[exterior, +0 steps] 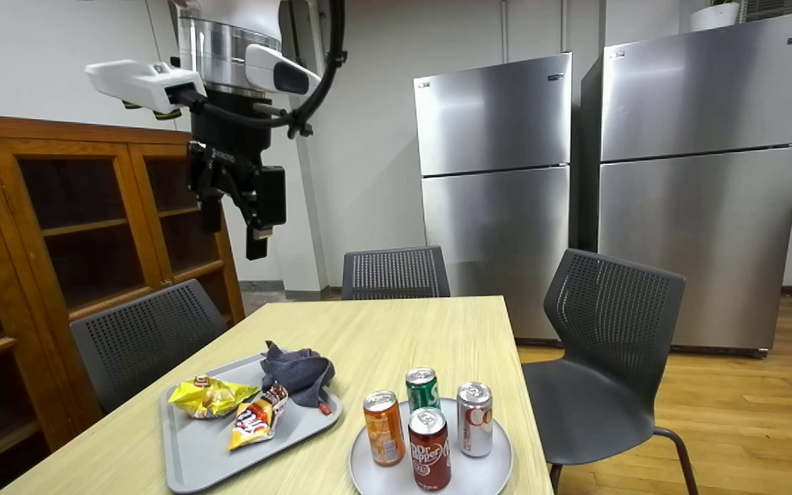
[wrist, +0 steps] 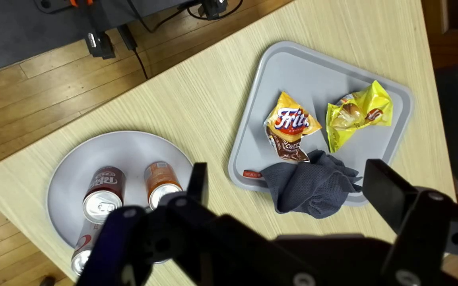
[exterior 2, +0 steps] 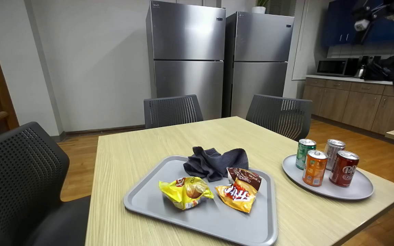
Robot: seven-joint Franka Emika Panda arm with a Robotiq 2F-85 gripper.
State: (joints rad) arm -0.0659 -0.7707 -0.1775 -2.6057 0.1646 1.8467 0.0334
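My gripper (exterior: 234, 232) hangs high over the table, open, with nothing between its fingers. In the wrist view its spread fingers (wrist: 388, 190) frame a dark grey cloth (wrist: 312, 186) far below. That cloth lies crumpled over the edge of a grey tray (exterior 2: 149, 201). Also on the tray are a yellow snack bag (exterior 2: 186, 191) and an orange-and-brown Fritos bag (exterior 2: 239, 194). A small red label (wrist: 252, 174) shows beside the cloth. On a round grey plate (exterior: 471, 478) stand an orange can (exterior: 383, 430), a green can (exterior: 423, 390), a Dr Pepper can (exterior: 430, 450) and a silver can (exterior: 475, 419).
Dark chairs (exterior: 609, 330) surround the wooden table (exterior: 396, 330). A wooden cabinet (exterior: 59, 206) and two steel refrigerators (exterior: 496, 206) stand behind. Dark equipment (exterior 2: 388, 65) shows at the right in an exterior view, by a counter (exterior 2: 354, 80).
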